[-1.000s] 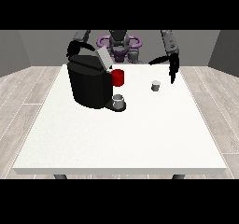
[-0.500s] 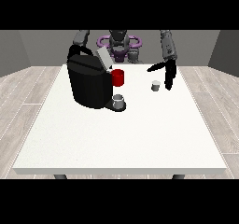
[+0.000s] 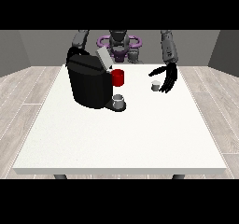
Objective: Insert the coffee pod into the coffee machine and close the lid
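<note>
A black coffee machine (image 3: 87, 84) stands on the white table (image 3: 121, 134) at the view's left, its grey lid (image 3: 103, 58) tilted up and open. A red part (image 3: 118, 77) sticks out at its front, and a small grey cup (image 3: 119, 100) sits on its drip stand. The small grey coffee pod (image 3: 155, 85) stands on the table right of the machine. The hand at the view's right (image 3: 167, 79) hangs just right of the pod with fingers spread, thumb reaching over it. The hand at the view's left (image 3: 72, 53) is mostly hidden behind the machine's top.
The robot's torso (image 3: 119, 45) with a purple ring stands behind the table's far edge. A grey wooden floor surrounds the table.
The hand at the view's right has come down and moved toward the pod, from above the table to right beside it. The machine and pod have not moved.
</note>
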`<state>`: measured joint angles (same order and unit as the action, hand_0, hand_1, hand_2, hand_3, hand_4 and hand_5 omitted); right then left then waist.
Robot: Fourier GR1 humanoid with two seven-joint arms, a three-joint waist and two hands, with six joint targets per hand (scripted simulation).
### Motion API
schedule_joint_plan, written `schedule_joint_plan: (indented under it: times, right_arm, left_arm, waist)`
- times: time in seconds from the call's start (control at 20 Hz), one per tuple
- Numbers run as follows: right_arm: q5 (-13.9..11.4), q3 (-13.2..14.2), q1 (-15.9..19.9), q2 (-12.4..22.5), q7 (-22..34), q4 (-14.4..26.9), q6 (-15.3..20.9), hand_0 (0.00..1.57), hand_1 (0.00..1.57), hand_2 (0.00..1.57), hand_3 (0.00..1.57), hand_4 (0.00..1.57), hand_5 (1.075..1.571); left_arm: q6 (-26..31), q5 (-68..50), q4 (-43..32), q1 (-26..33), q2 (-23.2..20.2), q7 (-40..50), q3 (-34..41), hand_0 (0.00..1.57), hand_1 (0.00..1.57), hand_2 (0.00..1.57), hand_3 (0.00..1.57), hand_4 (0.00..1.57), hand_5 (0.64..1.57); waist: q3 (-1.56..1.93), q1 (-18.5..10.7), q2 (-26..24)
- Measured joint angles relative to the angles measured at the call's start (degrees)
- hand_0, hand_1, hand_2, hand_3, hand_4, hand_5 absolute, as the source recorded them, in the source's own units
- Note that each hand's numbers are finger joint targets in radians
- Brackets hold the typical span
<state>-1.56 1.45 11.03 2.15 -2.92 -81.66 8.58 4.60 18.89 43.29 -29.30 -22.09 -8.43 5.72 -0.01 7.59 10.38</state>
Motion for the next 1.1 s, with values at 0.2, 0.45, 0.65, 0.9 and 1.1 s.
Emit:
schedule_joint_plan:
  times: [0.2, 0.45, 0.65, 0.9, 1.1]
  right_arm:
    - [0.3, -0.4, 0.6, -0.2, 1.5, -1.1, -0.3, 0.00, 0.00, 0.00, 0.00, 0.47, 1.571]
    - [-0.5, -1.3, 0.4, -1.3, 1.8, -1.0, 1.0, 0.00, 0.00, 0.00, 0.00, 0.52, 1.571]
    - [-0.4, -1.0, 0.8, -0.9, 2.0, -1.1, 0.8, 0.00, 0.00, 0.00, 0.00, 0.52, 1.571]
    - [0.7, 0.1, 1.1, -0.7, 0.7, -0.2, 0.6, 0.00, 0.00, 0.00, 0.00, 0.51, 1.571]
    - [2.1, 1.0, 2.1, -0.4, 0.3, 0.1, -0.4, 0.00, 0.00, 0.00, 0.00, 0.53, 1.571]
  left_arm:
    - [-1.5, 3.3, -3.0, -0.2, -1.2, -2.3, -1.2, 0.54, 0.54, 0.69, 0.44, 0.00, 1.571]
    - [-4.8, 7.3, -5.4, -1.4, -1.1, -4.0, -2.6, 0.70, 0.70, 0.83, 0.59, 0.00, 1.571]
    - [-8.8, 9.2, -7.2, -2.4, -0.6, -6.3, -2.3, 0.77, 0.77, 0.92, 0.69, 0.35, 1.571]
    - [-12.7, 11.3, -9.1, -3.4, 0.1, -8.4, -2.1, 0.97, 0.97, 1.09, 0.86, 0.32, 1.571]
    - [-13.4, 13.5, -10.6, -5.1, -1.4, -8.1, -2.6, 0.97, 0.97, 1.05, 0.79, 0.32, 1.571]
  waist:
    - [-0.01, 0.8, 0.5]
    - [0.03, 0.8, 0.2]
    - [0.04, 1.0, 0.6]
    - [0.15, 0.9, 0.9]
    - [0.13, 1.6, 1.9]
